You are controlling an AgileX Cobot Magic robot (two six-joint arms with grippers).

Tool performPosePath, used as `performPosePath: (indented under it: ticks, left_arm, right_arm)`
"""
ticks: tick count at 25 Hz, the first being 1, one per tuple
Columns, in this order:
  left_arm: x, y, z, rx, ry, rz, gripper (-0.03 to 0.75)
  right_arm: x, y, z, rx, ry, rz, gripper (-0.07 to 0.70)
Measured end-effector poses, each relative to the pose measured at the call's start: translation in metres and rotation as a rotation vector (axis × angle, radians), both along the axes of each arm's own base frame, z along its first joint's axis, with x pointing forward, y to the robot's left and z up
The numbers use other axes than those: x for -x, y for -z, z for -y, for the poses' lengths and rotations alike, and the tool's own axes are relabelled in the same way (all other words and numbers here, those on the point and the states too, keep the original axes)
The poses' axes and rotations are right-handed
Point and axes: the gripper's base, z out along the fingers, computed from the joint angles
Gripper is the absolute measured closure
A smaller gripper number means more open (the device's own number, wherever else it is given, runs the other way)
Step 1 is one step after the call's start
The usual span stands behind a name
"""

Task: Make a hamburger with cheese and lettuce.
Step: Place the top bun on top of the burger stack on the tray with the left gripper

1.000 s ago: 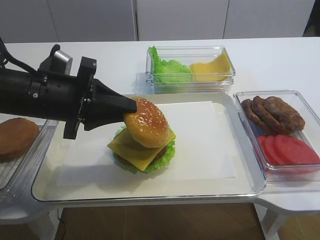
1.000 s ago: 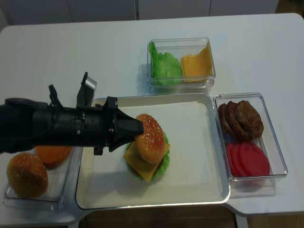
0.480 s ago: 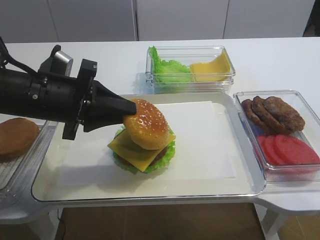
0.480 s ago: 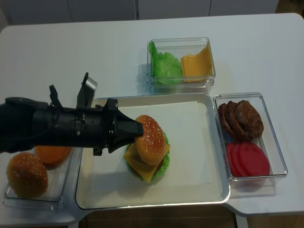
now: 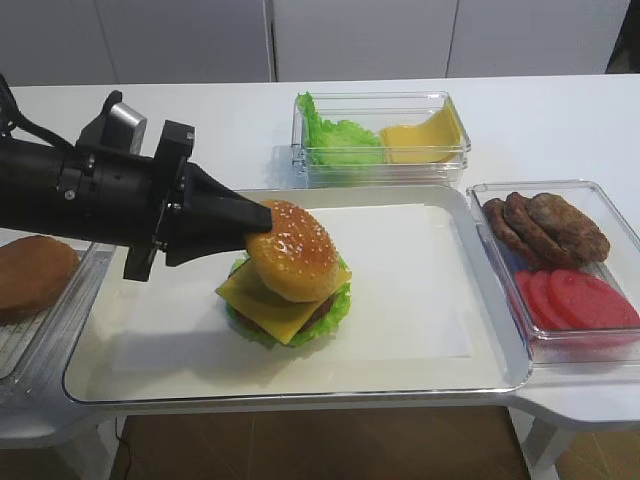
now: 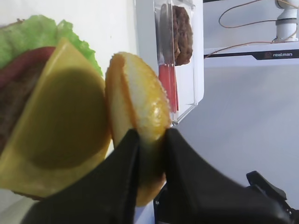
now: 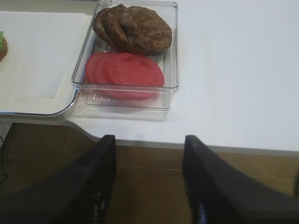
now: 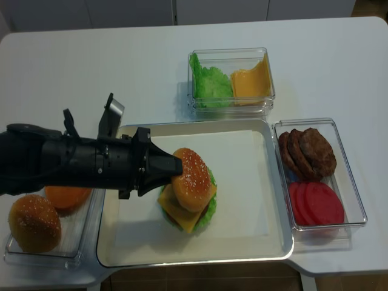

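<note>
We see a golden bun top (image 5: 292,252) with tiny pale seeds, over a yellow cheese (image 5: 262,304) square, a brown patty (image 5: 316,311) and bright green lettuce (image 5: 335,302). The left gripper (image 5: 255,218) is black. The tomato slices (image 5: 576,300) are red. The desk (image 5: 230,120) is white.

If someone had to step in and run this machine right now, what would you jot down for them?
Left claw: shut on the sesame bun top, holding it tilted over the hamburger.
Right claw: open, holding nothing, off the table's edge near the patty and tomato box.
Things: the stack sits on the tray.
Done: lettuce, patty and cheese are layered.
Left: lower the bun top flat onto the cheese, let go, pull the arm back.
</note>
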Motion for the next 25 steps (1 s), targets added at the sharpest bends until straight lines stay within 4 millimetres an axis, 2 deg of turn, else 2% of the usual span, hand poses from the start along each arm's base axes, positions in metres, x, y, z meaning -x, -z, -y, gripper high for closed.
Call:
performPosePath:
  ticks: [8, 25]
  left_arm:
    - [-0.0003, 0.0015, -0.0007, -0.021, 0.0, 0.006, 0.566]
    - [-0.002, 0.0021, -0.0014, -0.034, -0.016, 0.011, 0.547]
  right_arm:
    - [0.0, 0.0, 0.0, 0.0, 0.0, 0.0, 0.26]
    - [0.0, 0.0, 0.0, 0.0, 0.0, 0.0, 0.26]
